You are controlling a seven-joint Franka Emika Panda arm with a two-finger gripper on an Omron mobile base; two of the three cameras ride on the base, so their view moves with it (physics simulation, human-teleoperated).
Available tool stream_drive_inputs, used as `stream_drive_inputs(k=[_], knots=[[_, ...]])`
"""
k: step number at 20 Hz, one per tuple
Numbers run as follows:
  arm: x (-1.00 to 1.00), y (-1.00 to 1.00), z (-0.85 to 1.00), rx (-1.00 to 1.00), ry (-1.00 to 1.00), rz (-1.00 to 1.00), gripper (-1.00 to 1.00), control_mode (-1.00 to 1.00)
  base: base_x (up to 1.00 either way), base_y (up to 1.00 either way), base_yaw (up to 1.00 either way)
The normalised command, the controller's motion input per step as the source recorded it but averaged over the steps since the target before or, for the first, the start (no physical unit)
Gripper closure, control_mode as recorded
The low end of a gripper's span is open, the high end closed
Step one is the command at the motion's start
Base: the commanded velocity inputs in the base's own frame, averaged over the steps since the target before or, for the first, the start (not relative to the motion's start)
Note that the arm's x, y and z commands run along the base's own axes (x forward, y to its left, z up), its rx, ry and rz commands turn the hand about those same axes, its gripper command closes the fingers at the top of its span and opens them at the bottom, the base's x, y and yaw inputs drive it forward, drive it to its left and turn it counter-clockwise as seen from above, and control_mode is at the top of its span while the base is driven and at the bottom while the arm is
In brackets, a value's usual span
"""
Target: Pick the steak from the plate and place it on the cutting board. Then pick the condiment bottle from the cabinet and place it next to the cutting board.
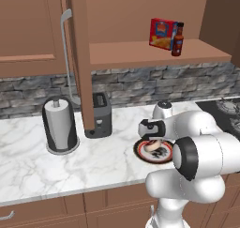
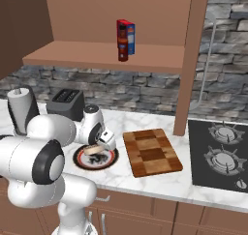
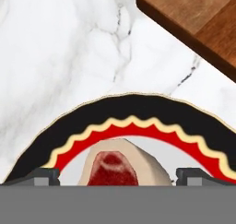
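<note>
Here, in the left base view, the gripper (image 1: 152, 139) is hanging low over the plate (image 1: 142, 153), with the condiment bottle (image 1: 177, 40) standing on the cabinet (image 1: 154, 53) shelf beside a red and yellow box (image 1: 162, 34). In the right base view, the cutting board (image 2: 151, 152) is lying just right of the plate (image 2: 92, 162). In the hand view, the finger tips (image 3: 44, 177) are standing spread wide, flanking the steak (image 3: 120, 165) without touching it.

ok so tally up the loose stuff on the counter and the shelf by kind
Food: 1, the steak
Tableware: 1, the plate
Prep boards: 1, the board
Appliances: 1, the toaster
Paper towel holders: 1, the towel roll
Shelf goods: 2, the bottle and the box
Total: 7
</note>
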Motion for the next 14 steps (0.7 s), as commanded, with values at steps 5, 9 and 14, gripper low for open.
stream_drive_inputs(k=[5, 9, 14], knots=[[-0.11, 0.0, -0.18, 0.0, 0.0, 0.0, 1.0, -1.0, 0.0, 0.0, 0.0], [-0.05, 0.0, -0.1, 0.0, 0.0, 0.0, 1.0, -1.0, 0.0, 0.0, 0.0], [0.0, 0.0, -0.01, 0.0, 0.0, 0.0, 1.0, -1.0, 0.0, 0.0, 0.0]])
